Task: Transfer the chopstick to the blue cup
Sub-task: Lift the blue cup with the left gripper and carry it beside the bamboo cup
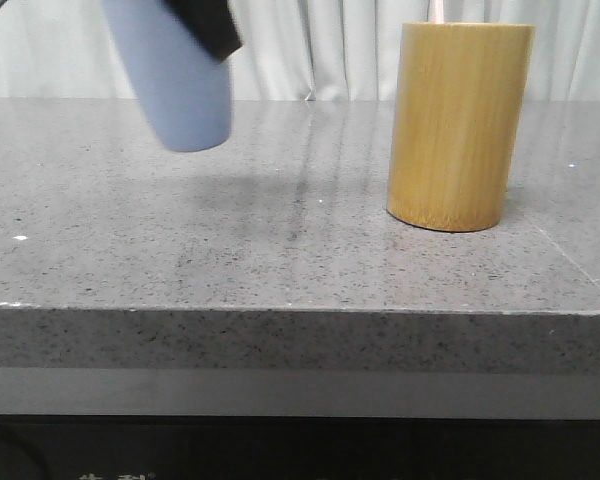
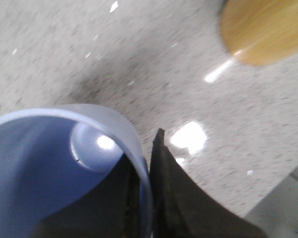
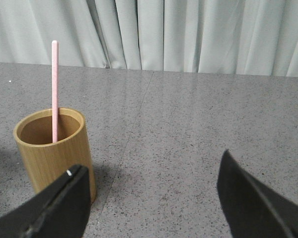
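The blue cup (image 1: pixel 180 85) hangs tilted in the air above the table's left part, held at its rim by my left gripper (image 1: pixel 208 25). In the left wrist view the cup (image 2: pixel 44 163) shows its empty inside, and one black finger (image 2: pixel 174 193) presses the rim wall from outside with the other inside. A pale pink chopstick (image 3: pixel 54 89) stands upright in the tan bamboo holder (image 3: pixel 52 153); in the front view only its tip (image 1: pixel 437 10) shows above the holder (image 1: pixel 455 125). My right gripper (image 3: pixel 151 198) is open and empty, beside the holder, out of the front view.
The grey speckled stone table (image 1: pixel 280 240) ends at a front edge (image 1: pixel 300 310). A pale curtain (image 3: pixel 188 34) hangs behind it. The bamboo holder also shows blurred in the left wrist view (image 2: pixel 265 29).
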`<act>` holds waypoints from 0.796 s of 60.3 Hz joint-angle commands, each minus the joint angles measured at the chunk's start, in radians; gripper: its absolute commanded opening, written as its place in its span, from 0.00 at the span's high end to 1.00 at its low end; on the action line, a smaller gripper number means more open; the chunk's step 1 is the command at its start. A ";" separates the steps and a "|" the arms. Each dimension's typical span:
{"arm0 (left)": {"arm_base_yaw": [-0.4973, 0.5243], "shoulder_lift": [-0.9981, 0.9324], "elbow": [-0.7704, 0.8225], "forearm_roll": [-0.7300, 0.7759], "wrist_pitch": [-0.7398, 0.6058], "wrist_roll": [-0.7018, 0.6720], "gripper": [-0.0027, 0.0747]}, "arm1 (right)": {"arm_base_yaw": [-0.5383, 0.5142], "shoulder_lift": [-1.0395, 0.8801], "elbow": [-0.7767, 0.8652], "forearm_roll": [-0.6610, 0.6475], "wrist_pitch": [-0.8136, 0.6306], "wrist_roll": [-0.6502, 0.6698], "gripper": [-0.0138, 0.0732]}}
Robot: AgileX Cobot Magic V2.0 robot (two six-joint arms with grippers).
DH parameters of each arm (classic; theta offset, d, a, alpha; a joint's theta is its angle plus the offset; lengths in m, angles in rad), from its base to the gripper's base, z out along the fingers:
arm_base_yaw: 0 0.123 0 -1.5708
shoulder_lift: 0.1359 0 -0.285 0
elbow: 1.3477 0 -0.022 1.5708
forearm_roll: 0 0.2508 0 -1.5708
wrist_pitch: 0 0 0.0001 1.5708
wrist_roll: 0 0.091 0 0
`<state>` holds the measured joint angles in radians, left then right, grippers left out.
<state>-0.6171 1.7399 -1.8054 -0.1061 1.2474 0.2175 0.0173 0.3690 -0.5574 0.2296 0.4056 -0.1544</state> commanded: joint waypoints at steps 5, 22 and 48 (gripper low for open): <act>-0.061 -0.044 -0.048 -0.037 -0.003 -0.003 0.99 | -0.001 0.015 -0.034 0.006 -0.073 -0.003 0.21; -0.109 0.028 -0.054 -0.056 -0.044 -0.005 0.99 | -0.001 0.015 -0.034 0.006 -0.073 -0.003 0.21; -0.112 0.065 -0.067 -0.056 -0.085 -0.008 0.46 | -0.001 0.015 -0.034 0.006 -0.061 -0.003 0.21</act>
<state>-0.7214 1.8576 -1.8405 -0.1440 1.2046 0.2175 0.0173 0.3690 -0.5574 0.2296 0.4118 -0.1544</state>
